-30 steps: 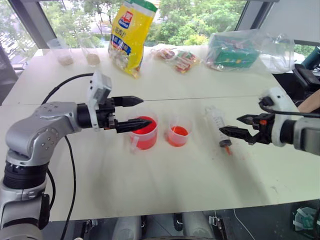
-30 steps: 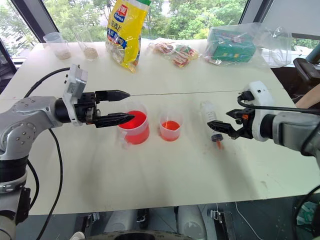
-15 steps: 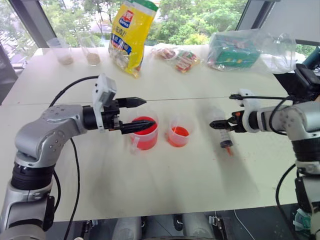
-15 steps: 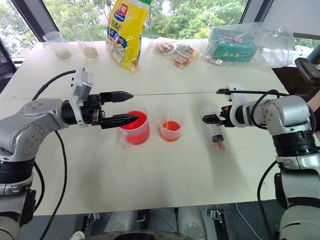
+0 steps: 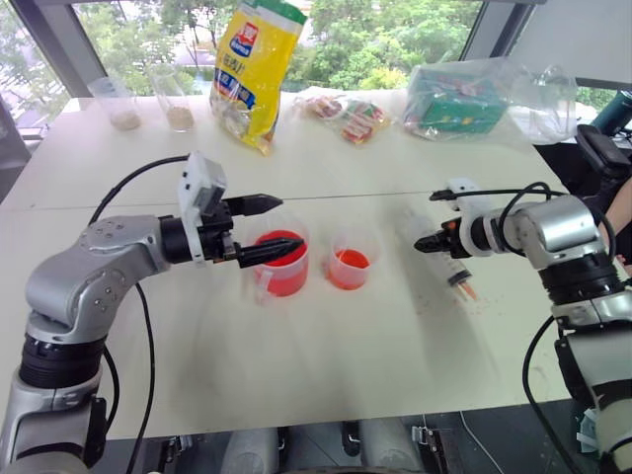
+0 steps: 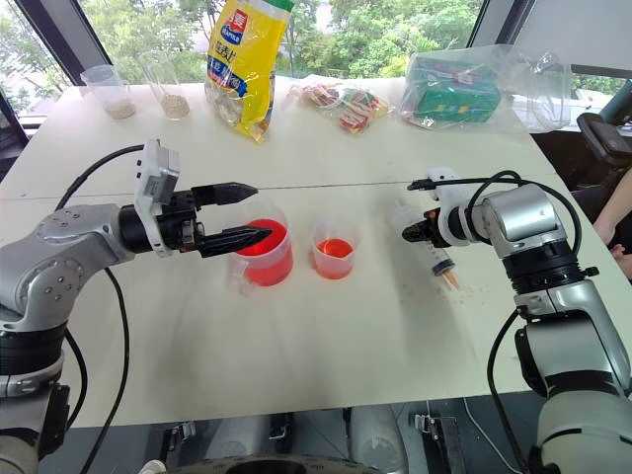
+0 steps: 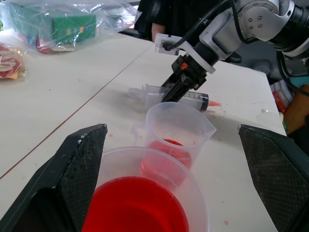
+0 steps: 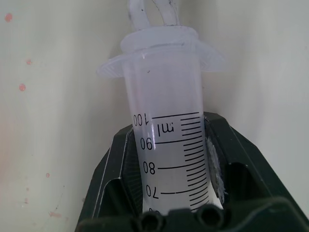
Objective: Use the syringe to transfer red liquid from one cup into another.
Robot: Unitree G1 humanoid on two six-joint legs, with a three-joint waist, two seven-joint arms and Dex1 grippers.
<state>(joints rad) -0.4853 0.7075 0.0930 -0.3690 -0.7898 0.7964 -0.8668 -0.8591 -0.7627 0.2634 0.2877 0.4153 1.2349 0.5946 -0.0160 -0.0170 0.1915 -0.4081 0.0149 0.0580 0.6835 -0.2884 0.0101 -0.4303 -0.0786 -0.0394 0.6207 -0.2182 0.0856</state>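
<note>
- White table (image 5: pixel 326 385) under a window; at its far edge stand a yellow bag (image 5: pixel 252 69), 2 powder cups (image 5: pixel 148 99), snack packets (image 5: pixel 351 114) and a bagged green box (image 5: pixel 464 99).
- Syringe (image 7: pixel 186 96) lies flat on the table, right of both cups, orange tip toward the near edge.
- Right gripper (image 6: pixel 413 233) is clamped around the syringe barrel near the flange.
- Left gripper (image 5: pixel 272 227) hovers with fingers spread wide, level, well above the beaker (image 5: pixel 284 265).
- Beaker holds red liquid (image 7: pixel 137 205); the small cup (image 5: pixel 353 260) stands just beside it, orange-red inside.
</note>
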